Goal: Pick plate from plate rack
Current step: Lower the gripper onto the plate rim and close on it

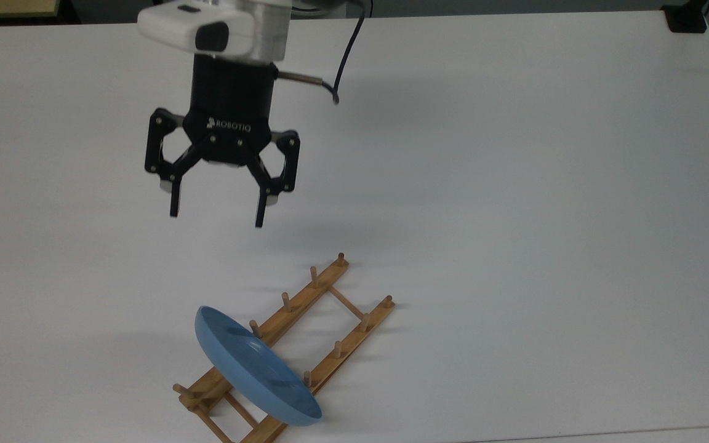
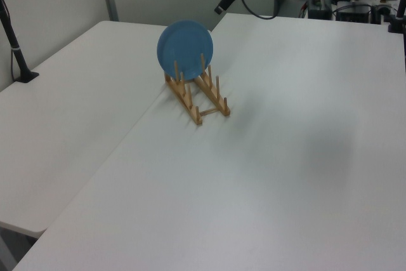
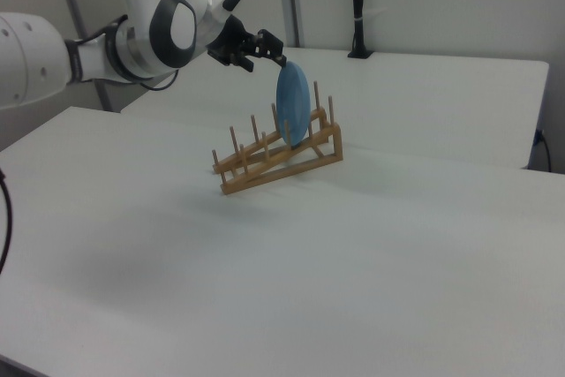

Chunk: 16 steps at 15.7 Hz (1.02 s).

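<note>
White counter [image 1: 514,184] holds the plate rack [image 1: 305,344], with the plate [image 1: 250,363] standing on edge in it. End effector [image 1: 216,219] hangs above, fingers spread wide, holding nothing.

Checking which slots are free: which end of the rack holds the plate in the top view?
The lower-left end of the rack in the top view: the plate stands on edge there, while the upper-right pegs hold nothing.

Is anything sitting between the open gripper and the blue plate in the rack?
No. In the top view, bare white table separates the gripper from the round light-blue plate standing in the wooden peg rack.
</note>
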### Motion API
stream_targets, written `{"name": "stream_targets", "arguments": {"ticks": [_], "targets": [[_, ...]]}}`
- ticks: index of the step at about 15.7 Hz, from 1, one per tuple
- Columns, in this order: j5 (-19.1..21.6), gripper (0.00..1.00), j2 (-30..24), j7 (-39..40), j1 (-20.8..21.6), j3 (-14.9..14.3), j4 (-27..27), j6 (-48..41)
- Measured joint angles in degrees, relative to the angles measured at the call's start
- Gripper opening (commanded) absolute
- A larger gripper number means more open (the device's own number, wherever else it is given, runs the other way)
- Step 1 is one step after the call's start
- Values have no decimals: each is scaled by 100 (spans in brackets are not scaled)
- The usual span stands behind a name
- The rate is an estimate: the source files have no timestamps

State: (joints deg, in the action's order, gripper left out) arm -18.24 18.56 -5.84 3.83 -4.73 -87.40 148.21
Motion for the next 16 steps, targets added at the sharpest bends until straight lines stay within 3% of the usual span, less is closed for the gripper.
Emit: {"name": "stream_targets", "arguments": {"ticks": [7, 13, 16], "targets": [[-851, 71, 848, -112, -2, -70, 904, 14], [-1977, 68, 1393, -939, -1, -131, 1387, 14], [-2157, 68, 1607, -1095, 8, -167, 1570, 14]]}}
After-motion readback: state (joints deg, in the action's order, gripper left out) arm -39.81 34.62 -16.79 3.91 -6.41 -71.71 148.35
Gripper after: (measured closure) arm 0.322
